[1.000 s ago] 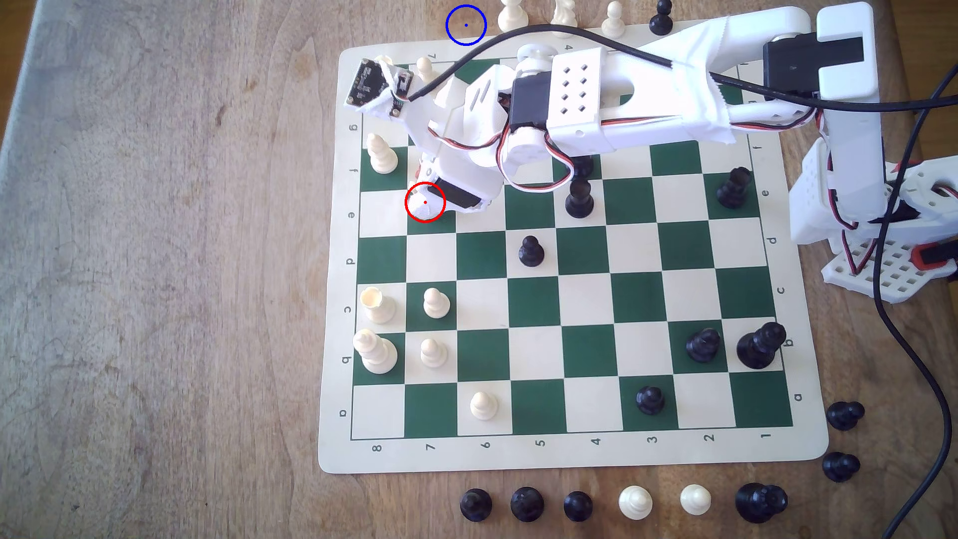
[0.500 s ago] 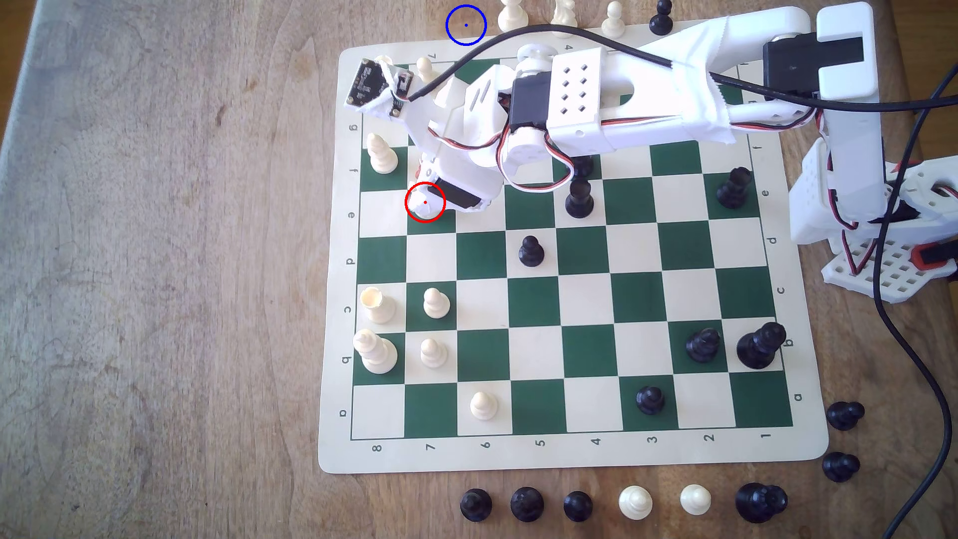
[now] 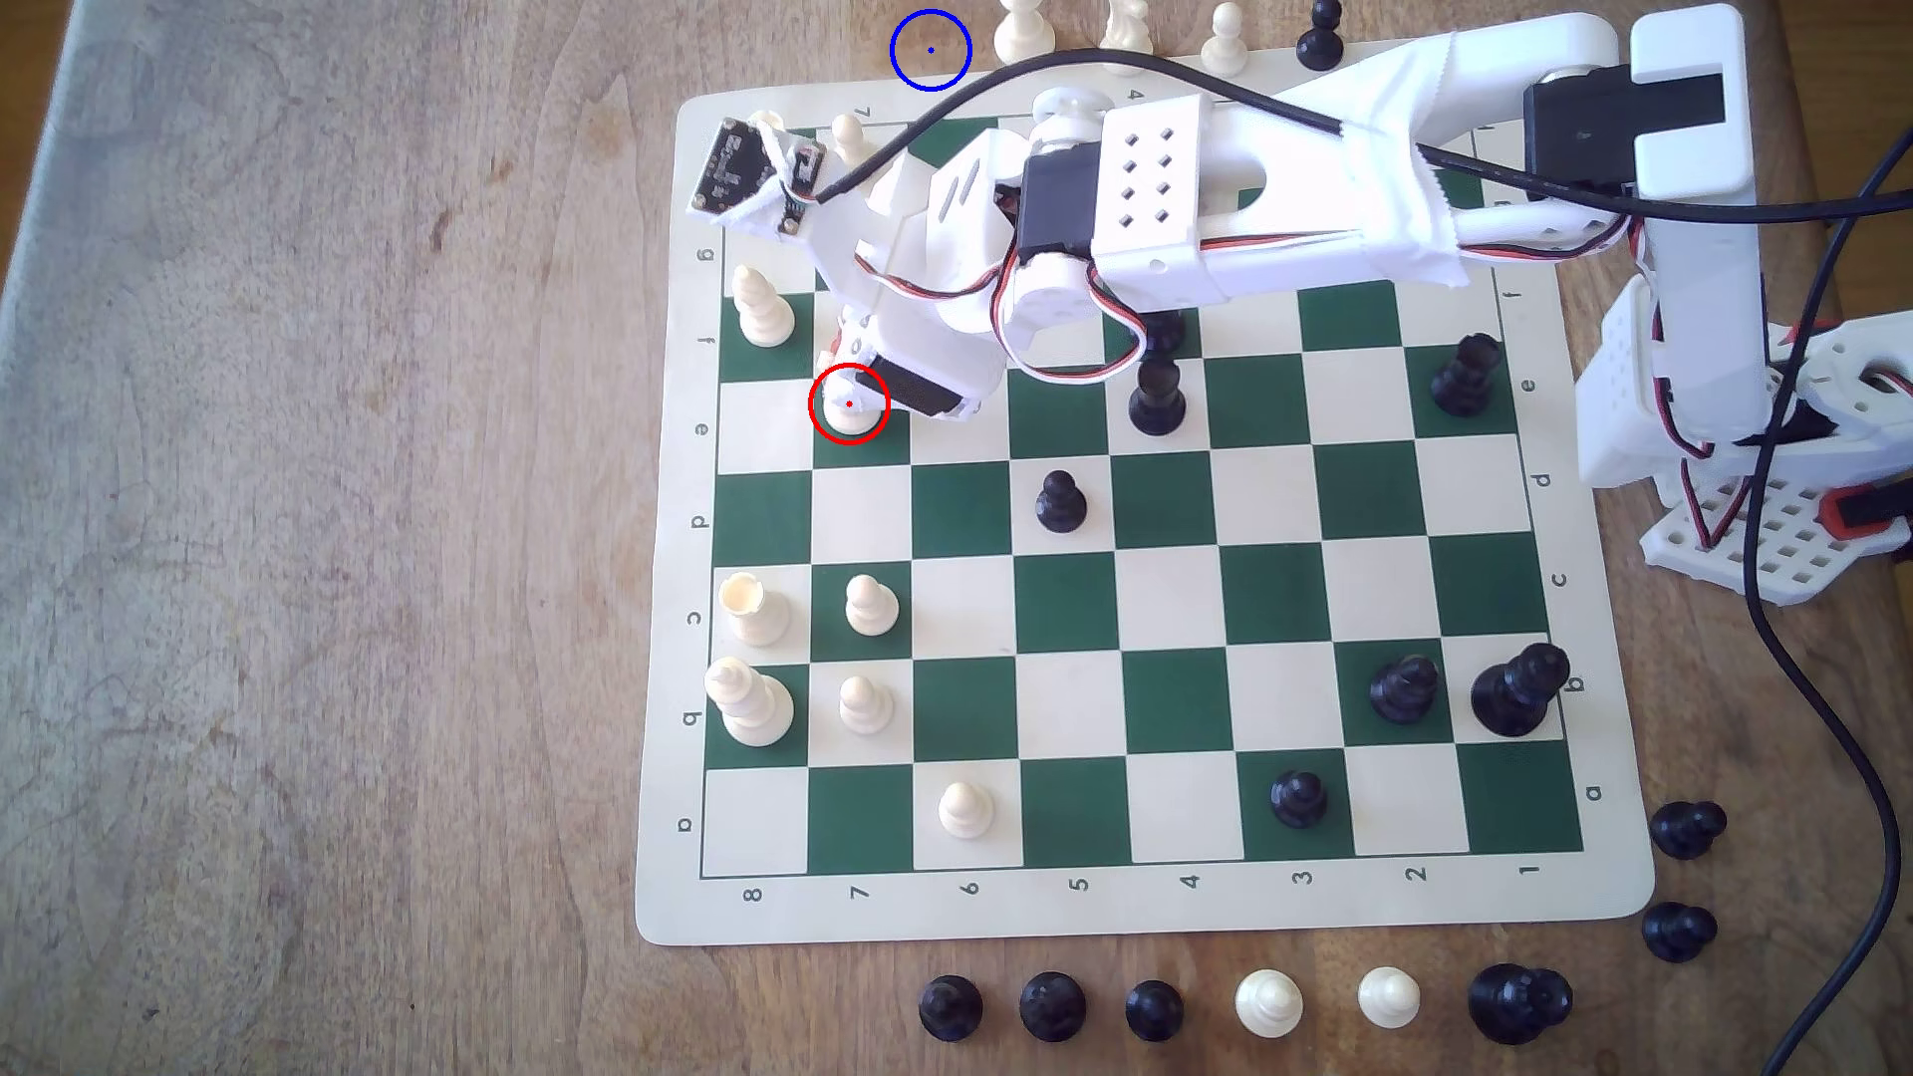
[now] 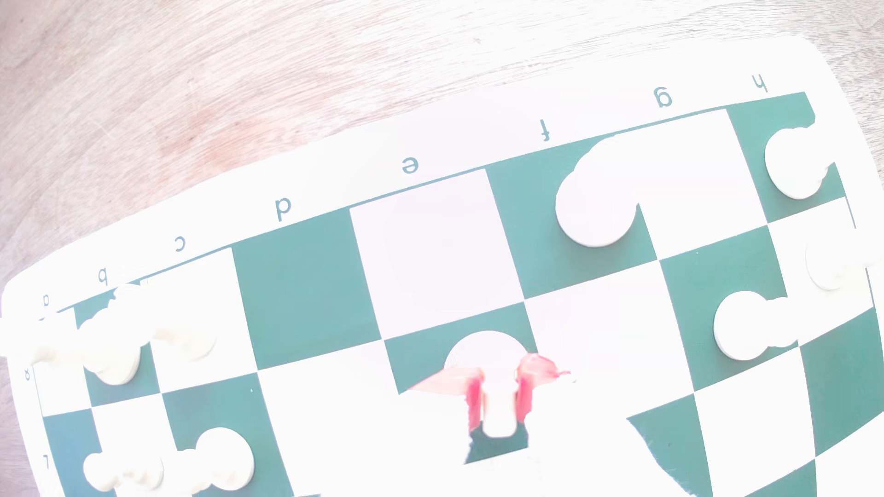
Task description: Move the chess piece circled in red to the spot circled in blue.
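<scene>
The cream-white plastic knight with the round base (image 3: 847,412) stands on a green square of the green-and-cream vinyl chessboard mat (image 3: 1139,910), inside the thin red drawn ring, in the e row of the 7 column near the exterior view's left edge of the board. The white printed gripper with red-lined pads (image 4: 500,396) is lowered straight over it. In the wrist view the red pads (image 4: 474,401) sit on either side of the piece's narrow upper part with the round base (image 4: 488,351) spreading out beyond them — the jaws look drawn in against the knight, pinching it, though heavy overexposure hides whether the contact is firm. The base appears to rest on the square, so the piece reads as gripped but not lifted.

Gripping high on the body makes sense here: the base is too wide, and a cream bishop-like piece (image 3: 764,308) stands on the next square over, leaving little room for a wide approach.

The target, a patch of bare brown wood tabletop marked by a thin blue ring with a centre dot (image 3: 930,50), lies off the board beyond its far edge, just beside a row of captured cream pieces (image 3: 1023,31). Reaching it likely calls for a clear vertical lift first, since a cream pawn (image 3: 849,135) stands between the knight and the ring — a low carry could knock it.
</scene>
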You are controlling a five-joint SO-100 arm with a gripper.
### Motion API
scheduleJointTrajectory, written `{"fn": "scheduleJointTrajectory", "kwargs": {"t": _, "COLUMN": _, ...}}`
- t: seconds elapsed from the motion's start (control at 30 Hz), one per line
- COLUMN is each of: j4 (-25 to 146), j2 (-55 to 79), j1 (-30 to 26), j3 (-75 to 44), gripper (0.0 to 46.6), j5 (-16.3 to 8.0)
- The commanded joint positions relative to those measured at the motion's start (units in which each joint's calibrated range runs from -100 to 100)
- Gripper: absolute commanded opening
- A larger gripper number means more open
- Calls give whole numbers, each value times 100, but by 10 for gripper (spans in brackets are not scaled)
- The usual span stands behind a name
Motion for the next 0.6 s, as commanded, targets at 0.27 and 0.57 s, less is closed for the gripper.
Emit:
{"fn": "scheduleJointTrajectory", "kwargs": {"t": 0.27, "j4": 2552, "j2": -960, "j1": 60, "j3": -2532, "gripper": 3, "j5": -156}}
{"fn": "scheduleJointTrajectory", "kwargs": {"t": 0.57, "j4": 3084, "j2": -1308, "j1": 928, "j3": -2949, "gripper": 3, "j5": -176}}
